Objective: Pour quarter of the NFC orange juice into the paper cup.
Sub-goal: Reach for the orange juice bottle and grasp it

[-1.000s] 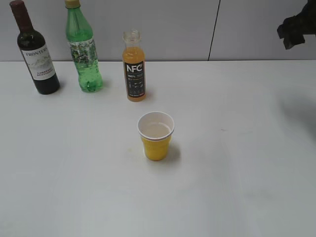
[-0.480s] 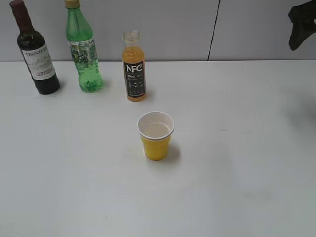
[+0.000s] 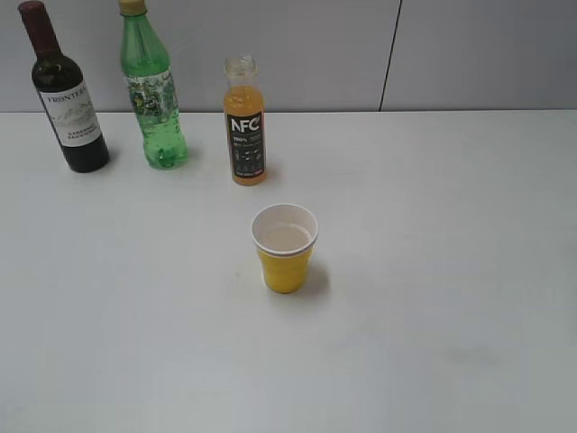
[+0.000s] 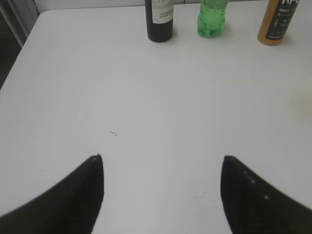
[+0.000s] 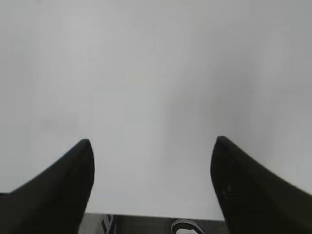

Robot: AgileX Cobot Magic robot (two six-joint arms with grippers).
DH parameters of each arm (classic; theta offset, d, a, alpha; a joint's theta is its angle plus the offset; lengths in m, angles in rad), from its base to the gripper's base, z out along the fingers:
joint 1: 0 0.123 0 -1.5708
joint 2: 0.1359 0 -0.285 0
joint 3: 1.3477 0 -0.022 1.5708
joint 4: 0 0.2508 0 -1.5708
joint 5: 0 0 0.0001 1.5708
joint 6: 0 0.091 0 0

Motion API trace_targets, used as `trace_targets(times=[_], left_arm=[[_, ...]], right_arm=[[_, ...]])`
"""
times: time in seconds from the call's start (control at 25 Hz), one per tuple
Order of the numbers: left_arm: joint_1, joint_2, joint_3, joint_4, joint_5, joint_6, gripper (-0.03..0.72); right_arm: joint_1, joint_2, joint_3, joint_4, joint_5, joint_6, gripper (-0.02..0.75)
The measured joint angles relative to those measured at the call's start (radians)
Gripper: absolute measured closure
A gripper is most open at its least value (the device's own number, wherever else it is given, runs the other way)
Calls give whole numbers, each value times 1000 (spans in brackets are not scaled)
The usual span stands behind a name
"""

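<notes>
Uncapped NFC orange juice [image 3: 245, 123] stands behind the paper cup [image 3: 285, 246], near it but apart, handy for pouring I'd guess, while the left gripper [image 4: 162, 168] and right gripper [image 5: 152, 153] both gape, holding nothing.

paper cup [image 3: 285, 246] before NFC orange juice [image 3: 245, 122]

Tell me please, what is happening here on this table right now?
Nothing is being handled at this moment. The small clear plastic bottle of orange juice with the black NFC label stands upright and uncapped at the back of the white table. The small yellow paper cup stands in front of it, apart from it. A dark wine bottle and a tall green plastic bottle stand to the left. The left gripper and right gripper are both open over bare table, holding nothing.
</notes>
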Motion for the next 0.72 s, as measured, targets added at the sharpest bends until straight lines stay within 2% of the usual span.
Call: trace_targets(times=[0.28,0.72], left_arm=[[0,0,0,0,0,0,141],[0,0,0,0,0,0,141]], right_arm=[[0,-302,318,-3,-17,-2,146],[0,-716,636,16,-138,-2,146]])
